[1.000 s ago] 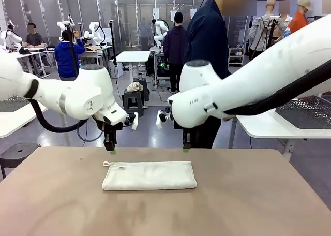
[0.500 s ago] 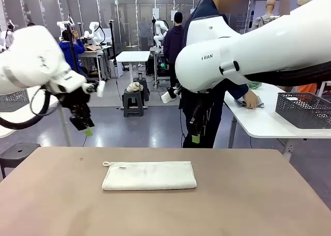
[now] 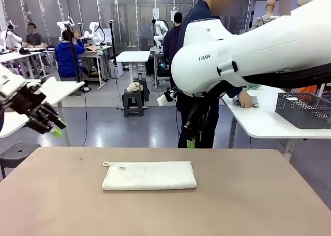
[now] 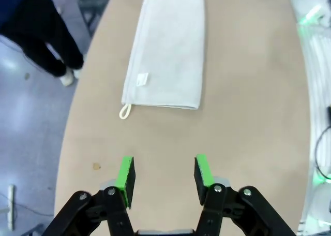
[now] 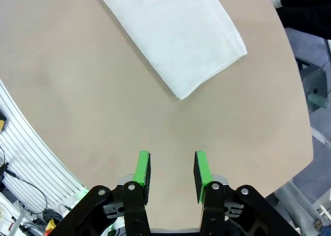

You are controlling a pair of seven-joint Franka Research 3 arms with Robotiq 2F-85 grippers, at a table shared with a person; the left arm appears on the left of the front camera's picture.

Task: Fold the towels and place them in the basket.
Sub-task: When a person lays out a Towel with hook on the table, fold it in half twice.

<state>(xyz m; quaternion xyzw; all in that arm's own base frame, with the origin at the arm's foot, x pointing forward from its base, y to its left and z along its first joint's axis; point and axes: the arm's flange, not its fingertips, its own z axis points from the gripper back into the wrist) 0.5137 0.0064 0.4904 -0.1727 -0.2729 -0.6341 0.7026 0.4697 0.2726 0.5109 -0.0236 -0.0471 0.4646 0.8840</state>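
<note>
Cream-white towel [image 3: 149, 175] lies folded mid-worktop [image 3: 258, 205]. Left hand [image 4: 164, 166] and right hand [image 5: 171, 163] hang released, empty, clear of it. Dark basket [image 3: 305, 109] sits on a side table [image 3: 258, 124], cut off at the edge. Right arm [image 3: 269, 44] half hides the person [image 3: 207, 18].

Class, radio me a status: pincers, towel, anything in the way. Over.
Left pincer open, empty. Right pincer open, empty. Cream towel folded, flat on table, untouched. Basket off on side table; nothing blocks towel.
</note>
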